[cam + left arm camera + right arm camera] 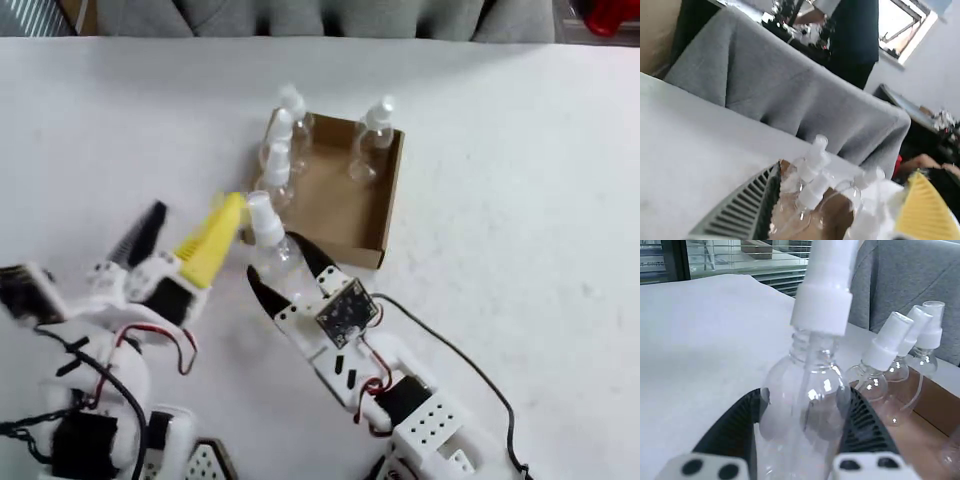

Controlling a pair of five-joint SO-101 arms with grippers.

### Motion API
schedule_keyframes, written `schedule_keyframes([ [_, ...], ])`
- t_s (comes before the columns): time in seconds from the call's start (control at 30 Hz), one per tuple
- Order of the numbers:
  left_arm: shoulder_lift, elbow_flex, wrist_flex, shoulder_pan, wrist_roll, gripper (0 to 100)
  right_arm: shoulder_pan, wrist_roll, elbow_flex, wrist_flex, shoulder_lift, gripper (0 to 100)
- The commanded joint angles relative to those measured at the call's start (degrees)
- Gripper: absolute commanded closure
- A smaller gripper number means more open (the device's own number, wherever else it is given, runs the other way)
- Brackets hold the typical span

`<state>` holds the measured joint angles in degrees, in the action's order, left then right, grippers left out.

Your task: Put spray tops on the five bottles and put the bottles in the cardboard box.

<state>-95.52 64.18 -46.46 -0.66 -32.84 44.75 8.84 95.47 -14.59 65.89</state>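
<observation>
My right gripper (pixel 272 255) (pixel 805 400) is shut on a clear bottle (pixel 283 262) (pixel 807 405) with a white spray top (pixel 263 217) (pixel 826 290), held upright just off the near left corner of the cardboard box (pixel 375 215). Four capped bottles stand in the box: three along its left side (pixel 290 118) (pixel 275 170) and one at the far right (pixel 372 138). They appear behind the held bottle in the right wrist view (pixel 885 365). My left gripper (pixel 197 205) (pixel 845 172) is open, its yellow finger (pixel 210 245) close to the held bottle's spray top.
White table (pixel 520 180) has free room to the right of the box and at the far left. Grey upholstery (pixel 300 15) runs along the far edge. A red object (pixel 612 15) sits at the far right corner. A black cable (pixel 470 375) trails from the right arm.
</observation>
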Motion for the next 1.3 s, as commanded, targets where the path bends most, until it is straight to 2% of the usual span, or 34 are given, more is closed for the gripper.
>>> schedule_keyframes([
  [0.0, 1.10, 0.35, 7.38, 3.82, -5.01, 66, -0.92, 0.44, 0.62, 0.31, 1.10, 98.3],
  [0.2, 6.73, -0.09, 11.60, 3.91, -5.98, 89, -0.75, 0.44, 0.53, 2.77, 1.63, 98.3],
  [0.4, 27.21, -7.47, 11.60, 3.47, -6.24, 98, -0.66, 0.44, 0.53, 3.03, 1.63, 98.3],
  [0.53, 35.03, -9.85, 11.60, -0.04, -6.24, 98, -0.66, 0.44, 0.53, 3.03, 1.63, 98.3],
  [0.73, 36.00, -9.58, 11.16, -4.09, -5.89, 98, -0.48, 0.44, 0.53, 2.86, 1.63, 98.3],
  [0.93, 36.00, -8.88, 11.34, -4.26, -5.89, 98, 2.42, 0.44, 0.62, 3.12, 1.63, 98.3],
  [1.13, 36.00, -8.88, 11.69, -3.74, -6.24, 98, 2.33, 0.44, 0.62, 3.12, 1.63, 98.3],
  [1.27, 36.09, -8.79, 15.21, -1.89, -6.42, 98, 2.59, 0.44, 0.62, 3.12, 1.63, 98.3],
])
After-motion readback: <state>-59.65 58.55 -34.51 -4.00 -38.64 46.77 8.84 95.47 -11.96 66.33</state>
